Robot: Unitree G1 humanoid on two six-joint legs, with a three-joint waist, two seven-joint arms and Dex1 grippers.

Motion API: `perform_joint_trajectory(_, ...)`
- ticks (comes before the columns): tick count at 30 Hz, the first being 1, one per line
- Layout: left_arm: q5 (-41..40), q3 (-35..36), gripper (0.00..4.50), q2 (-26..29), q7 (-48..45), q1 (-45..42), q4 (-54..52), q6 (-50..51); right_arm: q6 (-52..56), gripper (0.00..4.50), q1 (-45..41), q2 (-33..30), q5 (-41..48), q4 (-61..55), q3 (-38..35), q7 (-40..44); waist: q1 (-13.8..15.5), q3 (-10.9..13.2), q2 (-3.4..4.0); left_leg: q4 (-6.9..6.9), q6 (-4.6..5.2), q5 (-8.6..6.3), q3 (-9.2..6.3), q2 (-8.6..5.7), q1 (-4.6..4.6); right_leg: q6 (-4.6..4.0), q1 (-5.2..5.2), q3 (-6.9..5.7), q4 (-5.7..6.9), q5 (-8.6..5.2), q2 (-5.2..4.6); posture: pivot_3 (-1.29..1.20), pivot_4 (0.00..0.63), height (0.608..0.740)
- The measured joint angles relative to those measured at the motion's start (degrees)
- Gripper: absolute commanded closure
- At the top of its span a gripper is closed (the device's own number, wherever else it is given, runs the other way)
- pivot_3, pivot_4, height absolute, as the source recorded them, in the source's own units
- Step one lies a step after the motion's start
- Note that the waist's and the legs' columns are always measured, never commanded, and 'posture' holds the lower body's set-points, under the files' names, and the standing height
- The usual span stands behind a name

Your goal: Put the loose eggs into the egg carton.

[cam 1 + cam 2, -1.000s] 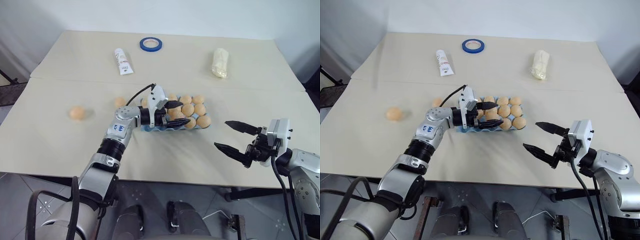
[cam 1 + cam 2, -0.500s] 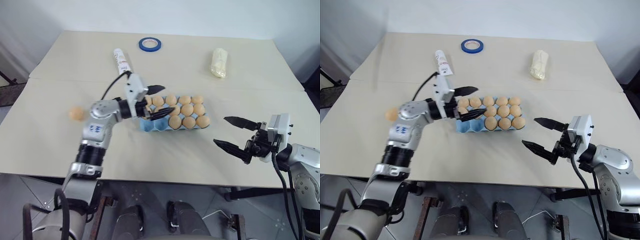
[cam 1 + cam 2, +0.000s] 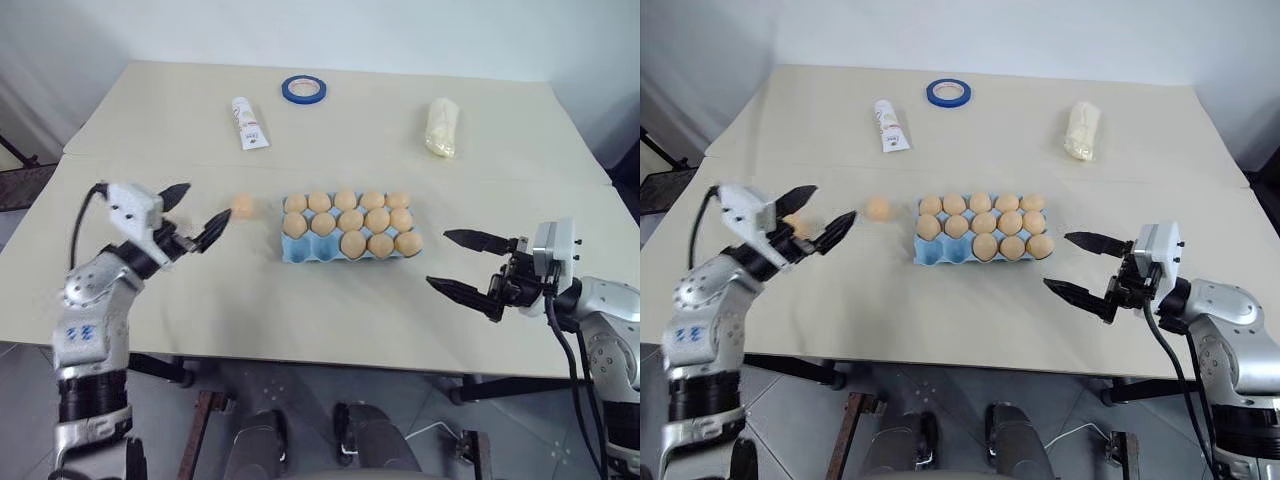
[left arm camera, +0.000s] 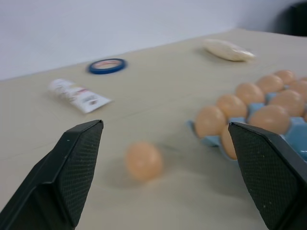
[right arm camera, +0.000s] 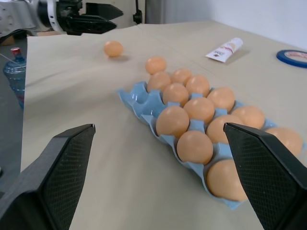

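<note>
Swung away from the egg carton (image 3: 348,226), the left gripper (image 3: 197,217) now hovers with jaws spread, empty, near a loose egg (image 3: 242,205) on the bench (image 3: 330,300); grasping it seems next. The right gripper (image 3: 468,263) waits, jaws released.

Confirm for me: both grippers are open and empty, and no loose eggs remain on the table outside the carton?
Not quite. Both the left gripper and right gripper are open and empty, but two loose eggs still lie on the table, outside the egg carton; the right wrist view shows both.
</note>
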Motion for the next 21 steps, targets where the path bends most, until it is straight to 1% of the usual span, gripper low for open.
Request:
perform_joint_trajectory(4,-3.63,3.40,0.04,1.38,-0.70,10.01,-4.09,3.19,0.00,0.00,-1.31,-0.10,-0.52,1.86,0.57,0.92,-0.13,0.00,0.00,-0.03,-0.04,-0.01,-0.02,0.05,0.02,-0.11,-0.02,-0.04,0.00,-0.03,0.03,0.00,0.150,0.740)
perform_joint_trajectory(6,-4.23,5.29,0.04,2.19,-0.63,11.89,-4.09,3.73,0.00,0.00,-1.60,-0.10,-0.55,2.45,0.61,1.39,-0.04,0.00,0.00,-0.03,-0.07,-0.03,-0.05,0.05,0.02,-0.20,-0.03,-0.06,0.00,-0.04,0.03,0.00,0.150,0.740)
perform_joint_trajectory(9,-4.36,6.71,0.04,2.80,0.04,11.89,-4.08,3.65,0.00,0.00,-1.99,-0.10,-0.53,2.74,0.90,2.05,0.32,0.00,0.00,-0.02,-0.25,-0.13,-0.10,0.02,-0.01,-0.22,0.02,-0.13,-0.07,-0.03,-0.03,0.00,0.150,0.740)
perform_joint_trajectory(12,-4.35,6.44,0.04,2.83,1.20,11.07,-3.80,3.57,-0.07,0.00,-2.56,0.05,-0.41,2.92,0.86,2.31,0.15,0.00,0.00,-0.03,-0.21,-0.15,-0.07,0.03,-0.04,-0.20,0.04,-0.13,-0.20,0.02,-0.07,0.00,0.150,0.740)
perform_joint_trajectory(15,-4.20,4.38,0.04,2.81,2.28,7.28,-2.31,3.54,-0.05,0.00,-3.38,1.21,0.14,2.92,0.78,1.63,0.19,0.00,0.00,-0.06,-0.19,-0.15,-0.07,0.03,-0.05,-0.19,0.03,-0.15,-0.19,0.02,-0.06,0.00,0.150,0.740)
perform_joint_trajectory(21,-2.44,-0.90,0.04,2.78,2.93,-2.23,6.63,1.78,-0.06,0.00,-4.15,2.96,0.95,2.83,-0.03,-0.76,0.02,0.00,0.00,-0.12,-0.01,-0.04,-0.04,0.05,-0.07,-0.18,-0.02,-0.16,-0.20,0.02,-0.01,0.00,0.150,0.740)
